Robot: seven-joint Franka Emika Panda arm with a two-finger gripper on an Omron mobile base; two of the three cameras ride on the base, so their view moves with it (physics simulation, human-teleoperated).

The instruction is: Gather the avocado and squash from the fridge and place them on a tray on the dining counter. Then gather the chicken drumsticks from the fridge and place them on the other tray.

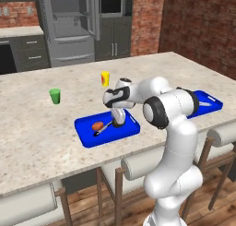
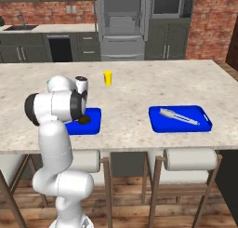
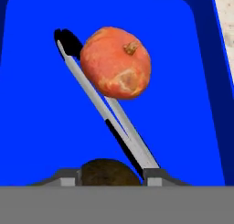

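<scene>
My gripper (image 1: 118,123) points down into the near-left blue tray (image 1: 87,130) on the dining counter (image 1: 46,123). In the hand view its two fingertips press against the sides of the dark olive-brown avocado (image 3: 109,173), low over the tray floor (image 3: 36,104); the gripper (image 3: 112,178) is shut on it. The orange-red squash (image 3: 116,63) lies in the same tray just beyond, resting against metal tongs (image 3: 98,104). From the left base view the squash (image 1: 97,126) sits left of the gripper. In the right base view the avocado (image 2: 84,120) shows as a dark lump under the hand.
The other tray (image 2: 181,120) lies to the right with metal tongs (image 2: 179,115) in it. A yellow cup (image 1: 105,78) and a green cup (image 1: 55,96) stand farther back on the counter. Stools (image 1: 138,167) line the near edge. The fridge (image 2: 122,24) stands open behind.
</scene>
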